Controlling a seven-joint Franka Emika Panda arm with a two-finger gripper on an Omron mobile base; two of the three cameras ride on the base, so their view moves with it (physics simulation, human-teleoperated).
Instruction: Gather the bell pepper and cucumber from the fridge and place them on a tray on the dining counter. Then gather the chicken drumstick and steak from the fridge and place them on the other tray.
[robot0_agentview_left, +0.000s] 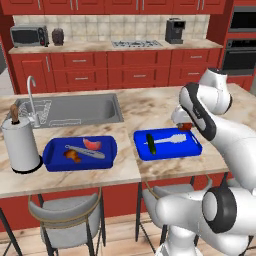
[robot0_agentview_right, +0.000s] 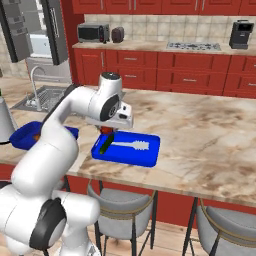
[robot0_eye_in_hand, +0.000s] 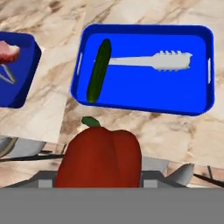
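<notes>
The gripper was closed on the bell pepper, holding it above the marbled worktop, just beside the right-hand blue tray. From the left base camera only a sliver of the red pepper showed past the arm, near the tray's right far corner. On that tray the cucumber lay towards its left end, with a white spatula-like utensil stretched across the middle, one end touching or just beside the cucumber. To the left, well apart from the gripper, a second blue tray carried the steak, the chicken drumstick and grey tongs. A paper-towel roll stood left of it, near the steel sink. The fridge stood open at the far left in the right base camera's picture.
</notes>
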